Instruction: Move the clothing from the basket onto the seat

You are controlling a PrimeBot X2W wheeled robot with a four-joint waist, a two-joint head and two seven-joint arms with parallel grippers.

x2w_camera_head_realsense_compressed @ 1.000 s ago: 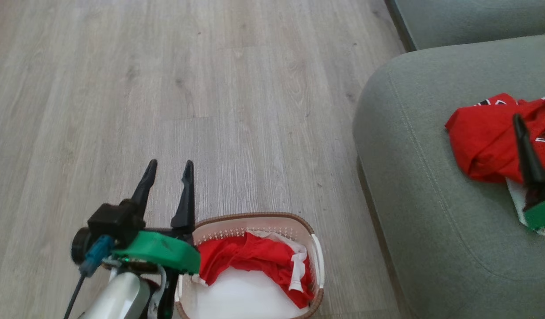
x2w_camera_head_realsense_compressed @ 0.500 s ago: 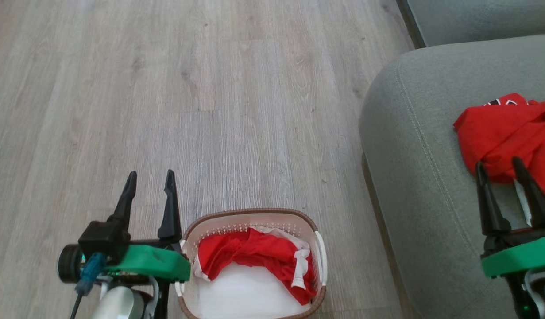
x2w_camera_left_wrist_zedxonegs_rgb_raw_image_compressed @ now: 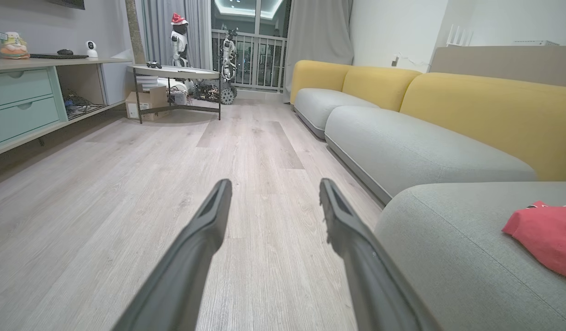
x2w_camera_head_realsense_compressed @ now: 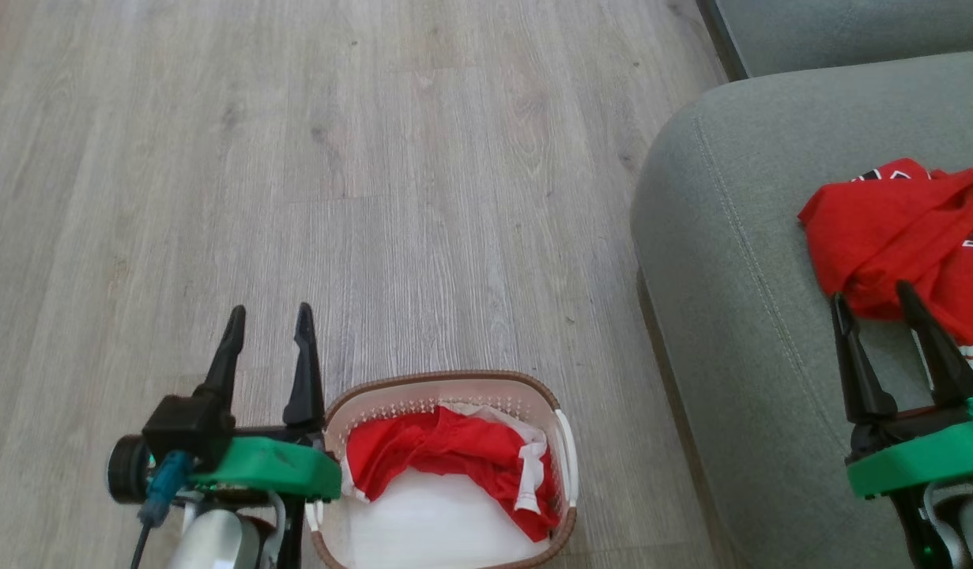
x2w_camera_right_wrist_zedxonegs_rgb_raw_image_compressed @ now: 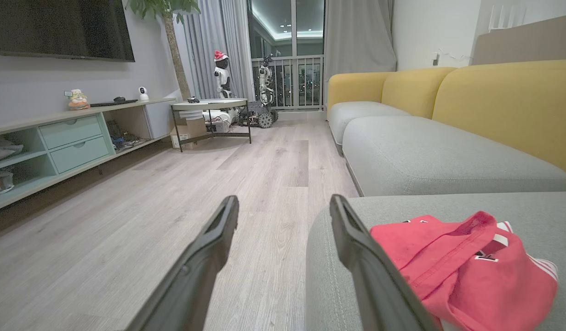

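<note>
Right tool has backed off the edge-cropped clothing, spread empty like the left tool.

Even, soft indoor light; sharp overall.
Faint shadows on floor; wrist views bow at edges, near fingers soft; ceiling light glows far off.

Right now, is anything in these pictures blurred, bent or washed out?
Head view: evenly lit and sharp, though the white inside the basket is blown out. Left wrist view: the left gripper looms soft and stretched near the lens. Right wrist view: the right gripper likewise; ceiling lights glare at the far end.
</note>
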